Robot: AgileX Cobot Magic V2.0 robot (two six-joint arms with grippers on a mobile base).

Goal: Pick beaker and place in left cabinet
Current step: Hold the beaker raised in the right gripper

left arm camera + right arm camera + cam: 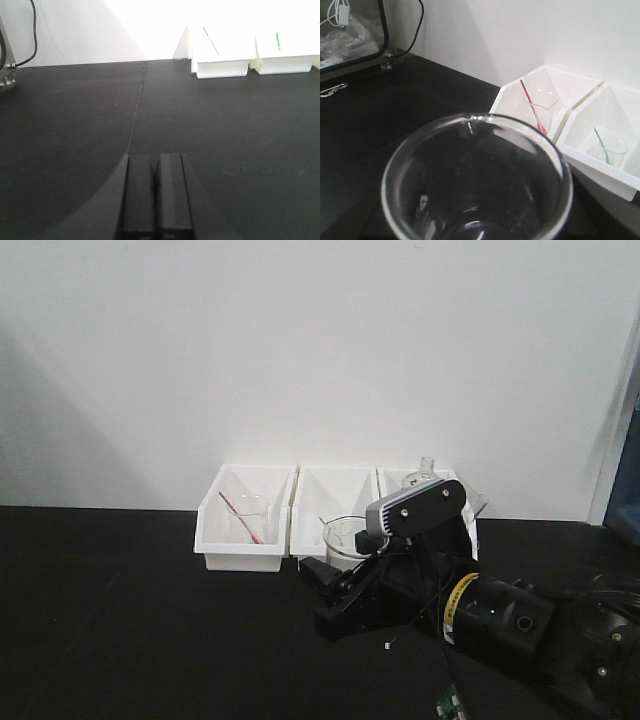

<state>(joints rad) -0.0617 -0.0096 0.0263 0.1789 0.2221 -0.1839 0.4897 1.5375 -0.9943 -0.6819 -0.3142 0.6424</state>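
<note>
The beaker (346,537) is clear glass and stands upright in front of the middle white bin. In the right wrist view its open rim (475,175) fills the lower frame, right under the camera. My right gripper (330,576) sits at the beaker's base, and its black fingers appear closed on it. The glass hides them in the wrist view. My left gripper (156,172) is shut and empty, low over the black table. The left cabinet is in view.
Three white bins (245,540) stand against the back wall. The left one holds a beaker with a red rod (538,111); another holds a small beaker with a green rod (609,150). A flask (424,472) rises behind my right arm. A black-framed box with bags (350,35) stands far left.
</note>
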